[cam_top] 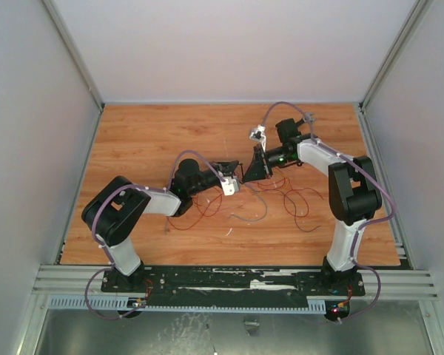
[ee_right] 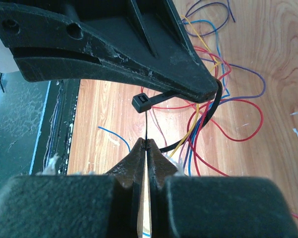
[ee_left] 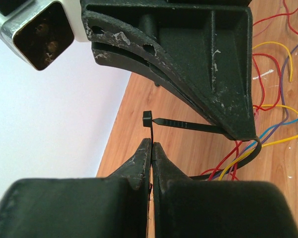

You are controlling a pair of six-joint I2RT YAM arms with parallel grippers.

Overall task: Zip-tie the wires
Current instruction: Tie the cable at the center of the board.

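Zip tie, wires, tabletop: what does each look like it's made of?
Zip tie: black plastic, likely nylon, semi-matte. It has a moulded head and a ribbed strap that bends into a loop without kinking.
Wires: thin, with glossy coloured insulation, probably PVC over metal. No bare conductor is visible.
Tabletop: wood grain, smooth with a slight sheen. Solid wood or laminate can't be told.

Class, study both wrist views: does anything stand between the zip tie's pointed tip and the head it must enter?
Nothing visible. On the zip tie, the tip lies just beside the head, only open gap between. The wires sit in the loop; the left gripper and right gripper pinch the strip behind each end.
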